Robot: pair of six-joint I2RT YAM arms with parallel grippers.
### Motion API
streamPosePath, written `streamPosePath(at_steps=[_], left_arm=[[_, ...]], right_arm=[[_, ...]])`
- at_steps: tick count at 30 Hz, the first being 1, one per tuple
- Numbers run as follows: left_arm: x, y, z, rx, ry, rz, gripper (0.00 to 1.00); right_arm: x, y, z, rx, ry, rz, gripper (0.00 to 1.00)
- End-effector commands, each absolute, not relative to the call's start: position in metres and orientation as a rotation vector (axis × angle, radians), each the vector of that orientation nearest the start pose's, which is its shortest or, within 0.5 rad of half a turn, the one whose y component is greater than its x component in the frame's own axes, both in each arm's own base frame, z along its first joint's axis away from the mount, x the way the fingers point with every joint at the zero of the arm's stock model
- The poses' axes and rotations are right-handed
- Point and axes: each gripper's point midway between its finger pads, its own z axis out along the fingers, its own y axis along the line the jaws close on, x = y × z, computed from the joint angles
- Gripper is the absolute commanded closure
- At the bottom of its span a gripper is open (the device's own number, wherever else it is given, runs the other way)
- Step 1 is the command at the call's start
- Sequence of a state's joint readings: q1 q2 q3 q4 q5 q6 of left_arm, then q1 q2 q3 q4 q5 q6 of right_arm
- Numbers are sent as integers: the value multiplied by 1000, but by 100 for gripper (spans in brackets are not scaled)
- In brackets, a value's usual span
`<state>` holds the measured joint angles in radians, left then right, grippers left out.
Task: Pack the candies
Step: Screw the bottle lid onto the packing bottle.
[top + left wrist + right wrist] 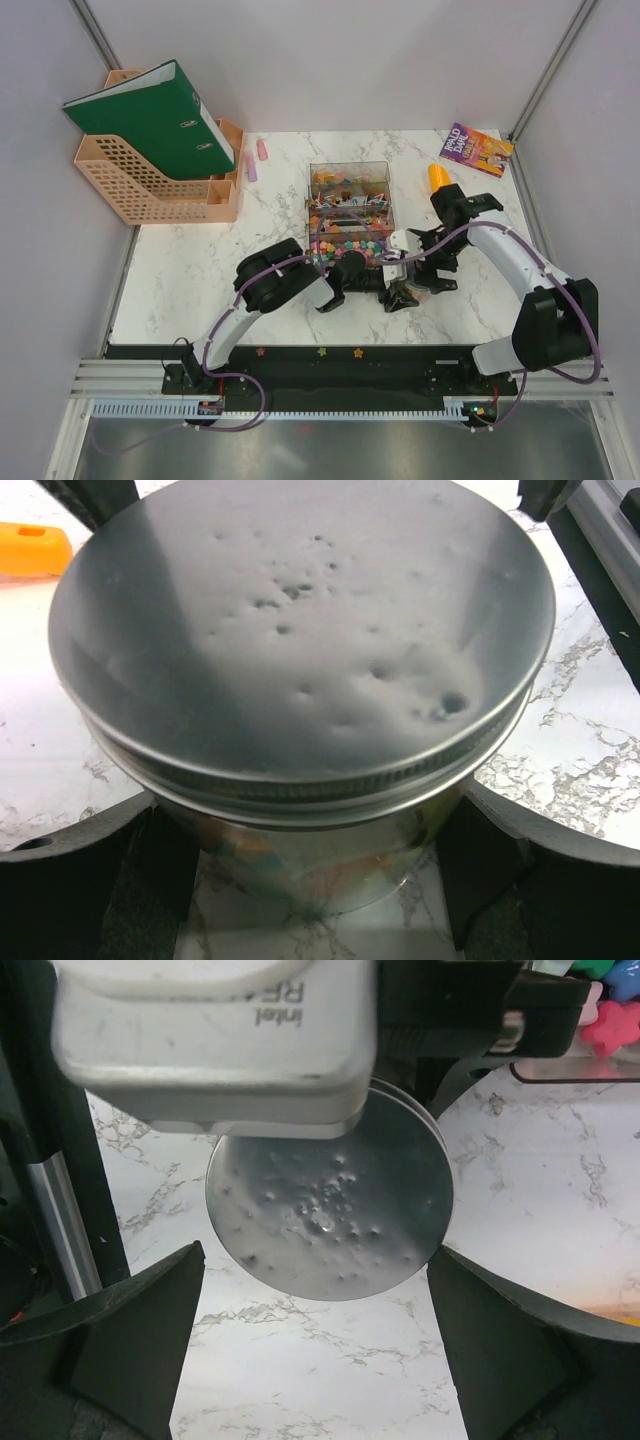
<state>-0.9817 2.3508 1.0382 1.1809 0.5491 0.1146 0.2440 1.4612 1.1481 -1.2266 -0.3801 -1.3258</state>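
Observation:
A clear jar (320,865) with a dimpled metal lid (300,630) stands on the marble table, with blurred coloured candies (225,845) showing through its wall. My left gripper (310,880) is shut on the jar's body, one finger against each side. My right gripper (315,1260) hovers open just above the lid (330,1210), fingers wide on either side and not touching it. In the top view both grippers (400,290) (428,268) meet at the table's front, right of the middle, and hide the jar. More candies (345,240) fill a clear box (350,170) behind them.
An orange scoop (438,177) lies right of the box, also seen as the scoop (30,550) in the left wrist view. A book (476,150) sits at the back right. A peach file rack (150,190) with a green binder (150,115) stands back left, pink items (256,160) beside it.

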Motion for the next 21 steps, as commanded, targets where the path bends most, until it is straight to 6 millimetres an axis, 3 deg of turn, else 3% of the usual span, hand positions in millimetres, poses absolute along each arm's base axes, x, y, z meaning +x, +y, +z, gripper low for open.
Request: streamPosePath(at_steps=[1, 9, 13, 17, 20, 21], left_arm=[[206, -379, -181, 1495, 2014, -793, 98], [207, -378, -185, 1505, 2025, -781, 98], [206, -378, -184, 1505, 2026, -790, 98], [208, -378, -185, 1508, 2025, -782, 98], [206, -378, -185, 1513, 2026, -784, 98], [206, -377, -186, 1515, 2029, -783, 98]], right_arm=[[158, 71, 111, -2080, 2167, 631, 2], [112, 55, 93, -2080, 2279, 671, 2], [100, 47, 89, -2092, 2306, 655, 2], [106, 52, 100, -2025, 2301, 609, 2], [123, 53, 116, -1988, 2239, 501, 2], [139, 56, 126, -1938, 2184, 434, 2]])
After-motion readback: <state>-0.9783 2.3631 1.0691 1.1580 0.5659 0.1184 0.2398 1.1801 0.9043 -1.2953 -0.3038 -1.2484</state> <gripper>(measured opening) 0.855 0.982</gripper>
